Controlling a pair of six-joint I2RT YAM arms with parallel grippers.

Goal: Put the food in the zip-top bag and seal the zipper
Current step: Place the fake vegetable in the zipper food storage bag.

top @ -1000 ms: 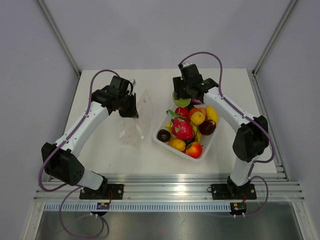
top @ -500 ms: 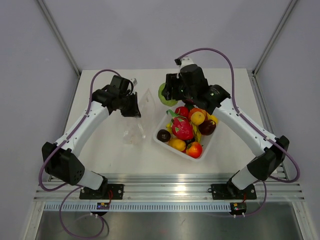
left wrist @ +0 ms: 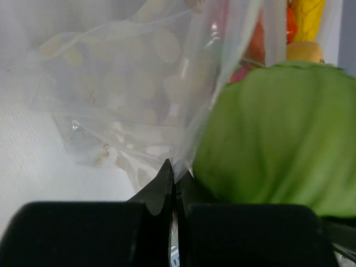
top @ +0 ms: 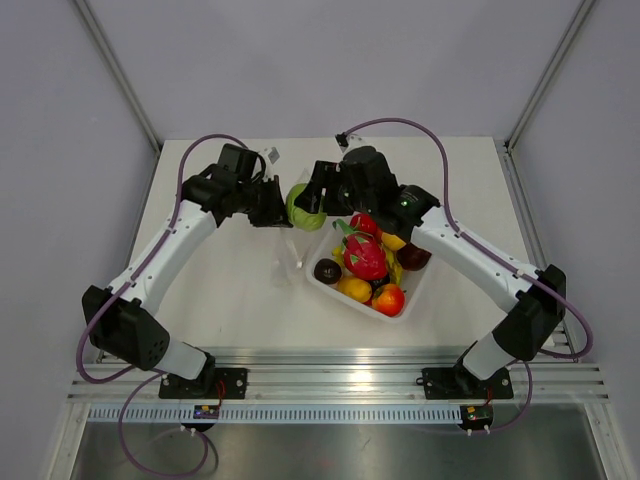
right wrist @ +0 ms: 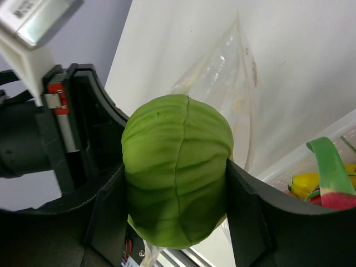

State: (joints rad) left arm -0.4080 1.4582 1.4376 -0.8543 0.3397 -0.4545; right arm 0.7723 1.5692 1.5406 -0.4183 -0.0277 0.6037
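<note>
I'm holding the green vegetable [top: 304, 207] against the zip-top bag [top: 286, 252], just past the white tray's [top: 330, 290] far-left corner.
My right gripper [right wrist: 176, 192] clamps the matte, ribbed vegetable, whose long axis runs out past the fingers. My left gripper [left wrist: 173, 188] is pressed together on the bag's edge. The crinkly, see-through bag trails toward the near edge. I can't make out the zipper, or whether the vegetable is inside the mouth.

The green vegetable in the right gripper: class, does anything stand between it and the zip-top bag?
No separate object does. The green vegetable, clamped in the right gripper, sits right beside the zip-top bag, whose edge the left gripper pinches. Whether the bag's mouth is open cannot be told.
</note>
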